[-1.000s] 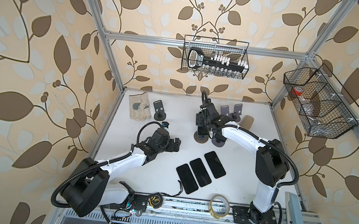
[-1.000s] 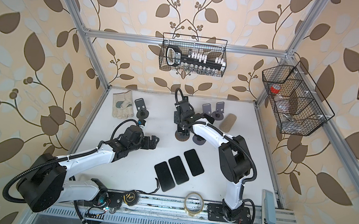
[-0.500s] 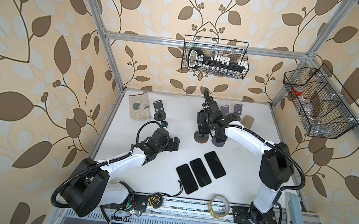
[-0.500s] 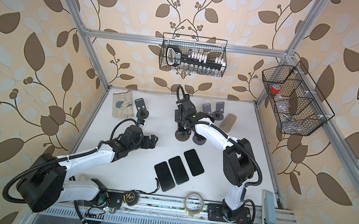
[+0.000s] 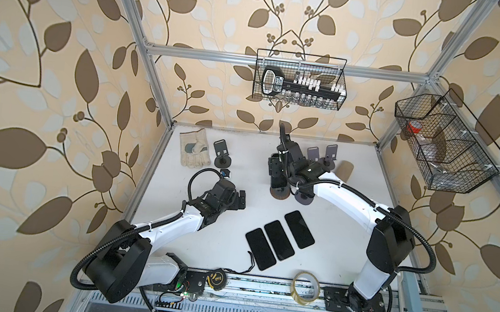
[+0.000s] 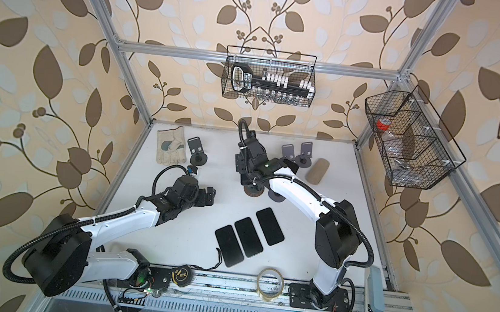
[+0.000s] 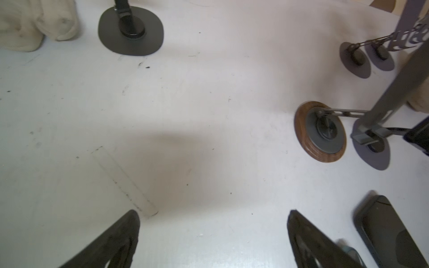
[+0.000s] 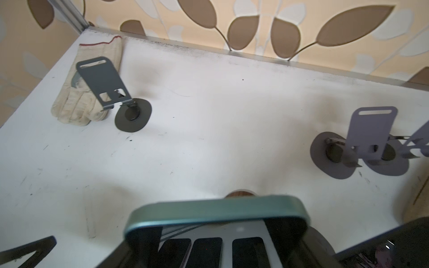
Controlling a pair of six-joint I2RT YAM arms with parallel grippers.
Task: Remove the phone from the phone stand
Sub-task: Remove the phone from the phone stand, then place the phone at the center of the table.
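Phone [image 8: 216, 208] first, in the right wrist view: its teal top edge sits square between the jaws of the right gripper [image 8: 197, 236]. They stand part-closed on either flank, holding it by its sides and drawing it up off the lip. No strip of table [image 8: 209, 116] shows between either finger and the phone, so a true pinch can be called. Just beyond the jaws peeks the wooden foot of the phone stand [image 8: 239, 193]. Over to the left wrist view: the left gripper [image 7: 213, 215] hangs with jaws spread wide, nothing between them, the stand well outside them, likely parked clear. In both top views the right gripper hovers over the stand, the phone held in its jaws, while three phones [image 5: 279, 240] lie flat, well apart from either pair of jaws, probably the drop spot.
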